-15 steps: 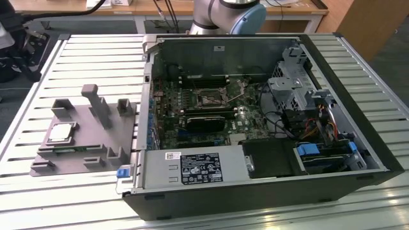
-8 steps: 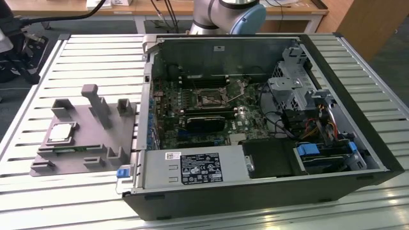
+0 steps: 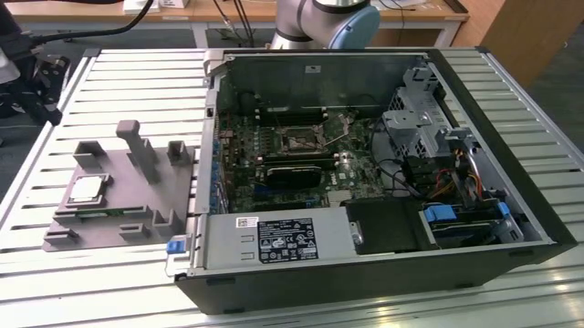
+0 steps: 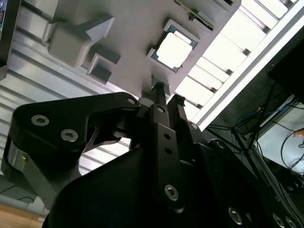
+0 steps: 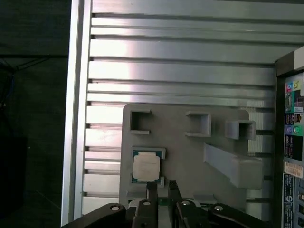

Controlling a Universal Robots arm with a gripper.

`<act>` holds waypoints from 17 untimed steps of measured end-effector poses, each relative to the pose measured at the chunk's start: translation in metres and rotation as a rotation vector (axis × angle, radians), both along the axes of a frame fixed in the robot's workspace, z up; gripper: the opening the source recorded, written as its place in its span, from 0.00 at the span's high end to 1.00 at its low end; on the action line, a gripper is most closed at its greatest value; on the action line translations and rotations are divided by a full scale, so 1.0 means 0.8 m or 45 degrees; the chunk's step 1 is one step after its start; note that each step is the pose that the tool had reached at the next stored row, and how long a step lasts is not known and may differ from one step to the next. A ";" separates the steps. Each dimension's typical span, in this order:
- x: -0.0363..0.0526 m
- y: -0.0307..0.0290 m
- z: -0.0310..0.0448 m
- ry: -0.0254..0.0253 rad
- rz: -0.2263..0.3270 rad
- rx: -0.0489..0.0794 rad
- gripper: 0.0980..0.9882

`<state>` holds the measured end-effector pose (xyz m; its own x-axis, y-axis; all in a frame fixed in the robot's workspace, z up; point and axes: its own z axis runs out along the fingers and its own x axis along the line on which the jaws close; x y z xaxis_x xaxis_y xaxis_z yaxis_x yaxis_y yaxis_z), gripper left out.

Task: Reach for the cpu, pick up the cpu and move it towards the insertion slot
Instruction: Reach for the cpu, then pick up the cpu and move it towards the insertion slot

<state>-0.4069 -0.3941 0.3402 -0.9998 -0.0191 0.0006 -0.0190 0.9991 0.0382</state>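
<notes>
The cpu (image 3: 89, 189), a shiny silver square chip, lies flat in a recess of the grey tray (image 3: 123, 208) on the exterior view's left. Both wrist views show it ahead of my gripper (image 5: 162, 189), which hangs above the tray's edge and short of the cpu (image 5: 146, 167). My two thin black fingers stand a narrow gap apart with nothing between them. In the second wrist view the cpu (image 4: 173, 49) lies beyond the gripper (image 4: 168, 96). The insertion slot (image 3: 299, 140) sits on the green board inside the open computer case (image 3: 511, 178).
Upright posts (image 3: 137, 147) rise from the grey tray (image 5: 190, 152) beside the cpu. A long black card (image 3: 292, 174) lies below the slot. The case wall (image 3: 208, 137) stands between tray and board. The slatted metal table (image 3: 137, 82) ends close to the tray.
</notes>
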 end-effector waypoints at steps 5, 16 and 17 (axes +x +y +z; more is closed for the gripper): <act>-0.005 -0.0005 -0.0112 -0.0001 -0.001 0.000 0.65; -0.011 -0.0010 -0.0361 0.0025 -0.009 -0.001 0.52; -0.011 -0.0013 -0.0384 0.0024 -0.009 -0.001 0.52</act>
<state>-0.4158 -0.3951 0.3095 -0.9999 -0.0121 0.0025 -0.0120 0.9992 0.0376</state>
